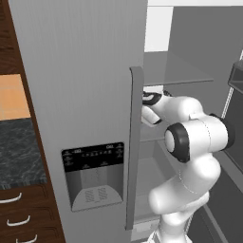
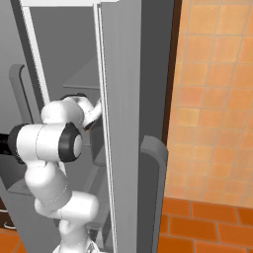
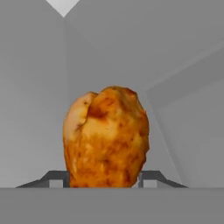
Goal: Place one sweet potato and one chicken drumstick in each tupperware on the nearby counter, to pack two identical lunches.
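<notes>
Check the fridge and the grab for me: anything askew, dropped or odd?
Nothing stands out. The chicken drumstick sits squarely between the fingers inside the plain grey fridge, and the counter beside it looks undisturbed.

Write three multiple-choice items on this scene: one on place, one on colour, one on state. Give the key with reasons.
1. Where does the arm reach?
A. into the open fridge
B. over a sink
C. into a drawer

2. What colour is the chicken drumstick?
A. green
B. glossy orange-brown
C. white

3. How do the fingers stand?
A. wide apart in empty air
B. one on each side of the drumstick
C. pressed together

Key: A, the arm passes the fridge door toward the shelves; B, the hand view shows it; B, dark tips flank its base.
</notes>
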Motion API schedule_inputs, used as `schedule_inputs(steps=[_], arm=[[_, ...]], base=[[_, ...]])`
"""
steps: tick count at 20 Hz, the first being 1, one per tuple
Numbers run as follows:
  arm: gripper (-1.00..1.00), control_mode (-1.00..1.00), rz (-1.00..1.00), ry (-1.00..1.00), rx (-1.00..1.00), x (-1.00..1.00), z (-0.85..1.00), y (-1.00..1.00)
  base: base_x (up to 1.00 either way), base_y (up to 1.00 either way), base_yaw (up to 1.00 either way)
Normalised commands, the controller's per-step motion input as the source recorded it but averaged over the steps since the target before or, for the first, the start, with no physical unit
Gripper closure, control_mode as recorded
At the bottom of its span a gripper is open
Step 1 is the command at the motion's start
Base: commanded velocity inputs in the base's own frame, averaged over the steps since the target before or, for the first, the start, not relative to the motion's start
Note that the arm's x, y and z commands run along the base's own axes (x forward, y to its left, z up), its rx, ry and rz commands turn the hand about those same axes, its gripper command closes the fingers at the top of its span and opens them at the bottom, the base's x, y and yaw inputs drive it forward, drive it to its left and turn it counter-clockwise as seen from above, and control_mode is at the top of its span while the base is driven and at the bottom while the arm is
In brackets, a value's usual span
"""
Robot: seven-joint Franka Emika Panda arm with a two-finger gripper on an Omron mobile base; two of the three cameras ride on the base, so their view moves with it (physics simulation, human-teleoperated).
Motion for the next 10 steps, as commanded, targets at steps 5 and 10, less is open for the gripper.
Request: schedule_inputs(steps=[5, 10], arm=[[1.0, -1.0, 0.0, -0.12, -0.01, -0.84, 0.09, -0.22], [1.0, -1.0, 0.0, -0.04, -0.16, -0.92, 0.36, -0.48]], base=[[0.0, 0.0, 0.0], [0.0, 0.0, 0.0]])
